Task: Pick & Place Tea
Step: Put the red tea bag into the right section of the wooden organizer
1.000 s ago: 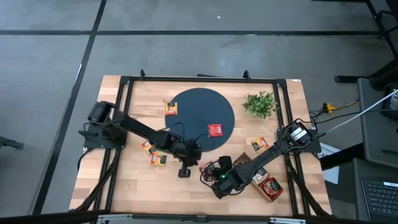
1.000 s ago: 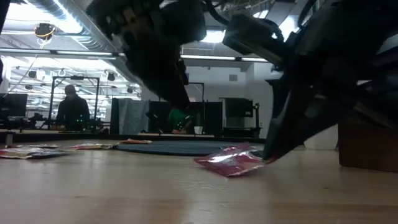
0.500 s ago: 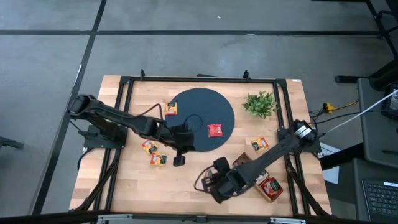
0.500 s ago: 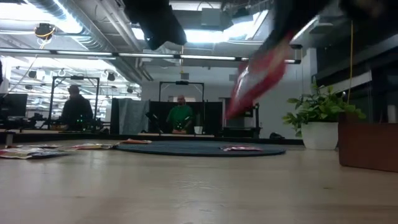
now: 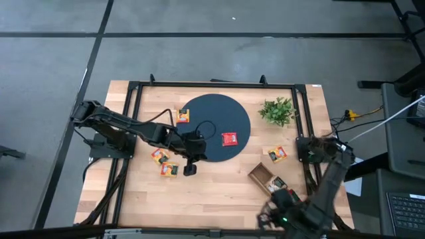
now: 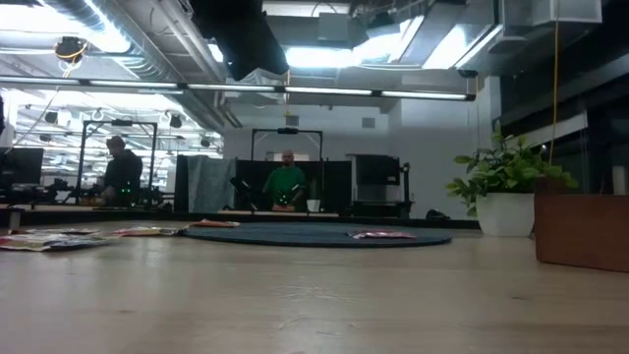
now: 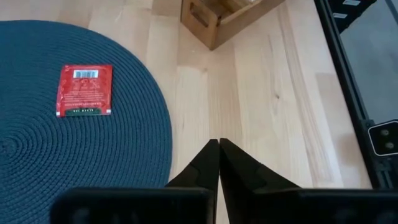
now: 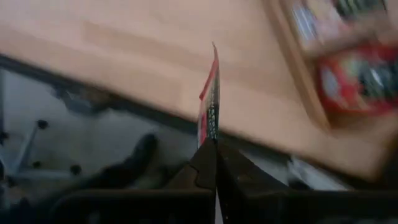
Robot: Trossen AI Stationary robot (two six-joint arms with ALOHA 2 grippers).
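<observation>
Your tabletop (image 5: 219, 182) is pale wood inside a black frame, with a round dark mat (image 5: 212, 126) near its middle and a workshop with two people (image 6: 286, 183) beyond it in the low view. One red packet (image 5: 230, 139) lies flat on the mat's right part; an orange one (image 5: 182, 115) sits at the mat's left edge, two more (image 5: 163, 162) lie left of the mat, and another (image 5: 277, 154) lies on the right, below the plant (image 5: 277, 110). The wooden tray (image 5: 264, 178) rests near the right front, with packets inside.

Your left gripper (image 5: 190, 170) hangs over bare wood just off the mat's front-left edge, jaws pressed together and empty; nothing stands between it and the packet on the mat.

Your right gripper (image 8: 211, 149) is at the tabletop's front edge, right of centre, past the tray's end, jaws pinching a red tea packet (image 8: 209, 93) edge-on, clear of the wood.
</observation>
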